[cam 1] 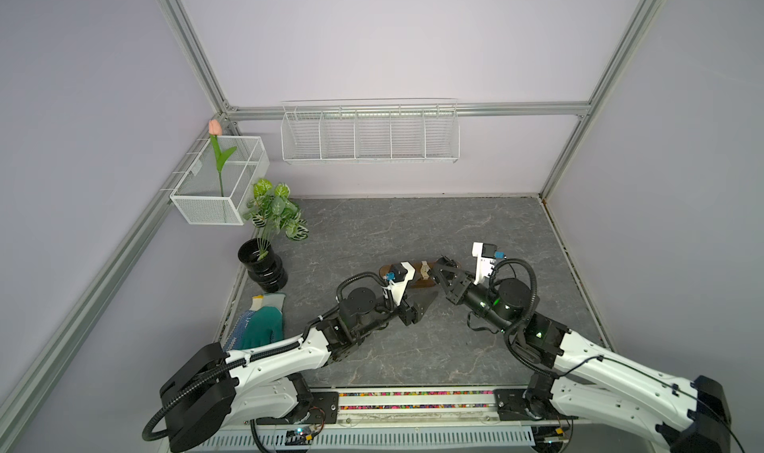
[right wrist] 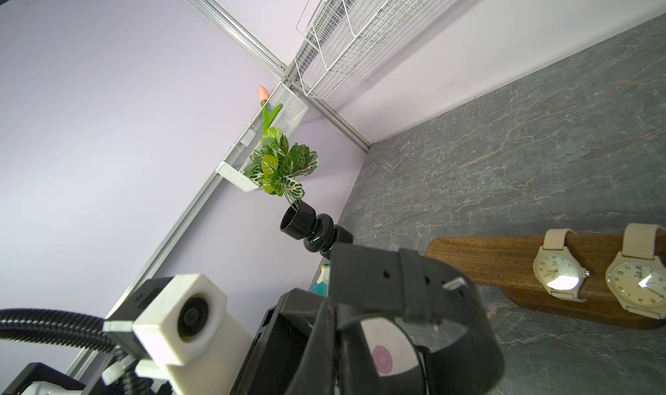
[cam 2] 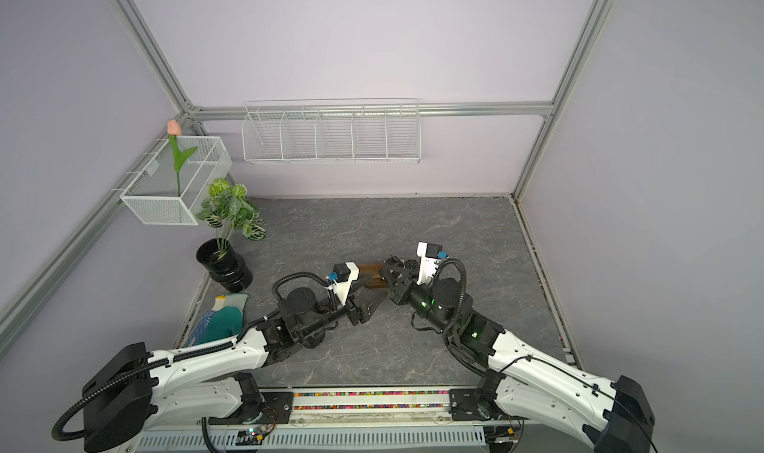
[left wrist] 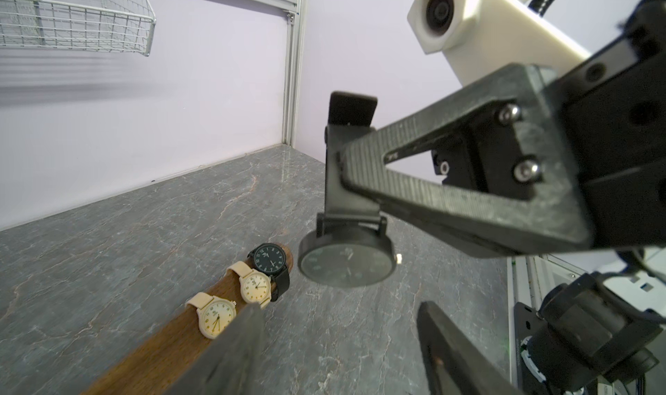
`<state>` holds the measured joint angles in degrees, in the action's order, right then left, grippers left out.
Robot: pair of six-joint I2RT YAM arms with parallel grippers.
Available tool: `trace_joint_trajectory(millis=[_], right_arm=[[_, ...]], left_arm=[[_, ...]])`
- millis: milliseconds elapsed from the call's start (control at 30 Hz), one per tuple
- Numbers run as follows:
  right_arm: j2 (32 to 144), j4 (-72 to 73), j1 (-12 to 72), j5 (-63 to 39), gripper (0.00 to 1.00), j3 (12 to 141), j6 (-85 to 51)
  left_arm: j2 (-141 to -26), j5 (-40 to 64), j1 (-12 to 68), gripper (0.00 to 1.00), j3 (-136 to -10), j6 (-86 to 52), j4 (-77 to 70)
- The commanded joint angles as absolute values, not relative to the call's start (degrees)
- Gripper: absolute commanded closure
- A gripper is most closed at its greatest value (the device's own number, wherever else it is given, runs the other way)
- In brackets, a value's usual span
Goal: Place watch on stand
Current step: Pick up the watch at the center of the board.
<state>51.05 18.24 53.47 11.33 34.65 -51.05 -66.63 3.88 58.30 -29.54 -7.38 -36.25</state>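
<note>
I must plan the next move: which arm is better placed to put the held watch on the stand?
Right, probably. The right gripper is shut on the watch, by its strap, well above the stand. The left gripper is open and empty, so it would need a handover.

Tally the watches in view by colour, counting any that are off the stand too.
Cream watches: 2, both on the stand.
Black watches: 2, the mounted black watch at the stand's end and the held black watch, gripped by its strap in the right end effector.
Total: 4 watches.
</note>
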Motion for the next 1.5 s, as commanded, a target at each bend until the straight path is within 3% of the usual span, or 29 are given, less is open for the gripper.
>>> trace_joint_trajectory(millis=[0, 800, 1467], right_arm=[[51.6, 22.2, 54.0, 11.5, 0.93, 33.2, -53.5], [54.0, 25.2, 54.9, 9.0, 0.93, 33.2, -56.2], [54.8, 24.3, 55.1, 9.9, 0.93, 32.9, -57.0]], left_arm=[[-67.2, 3.1, 58.6, 0.28, -31.9, -6.7, -38.6], [-69.4, -0.7, 58.6, 0.32, -33.7, -7.5, -36.7], [-68.7, -2.7, 58.6, 0.53, -34.3, -8.1, -33.8]])
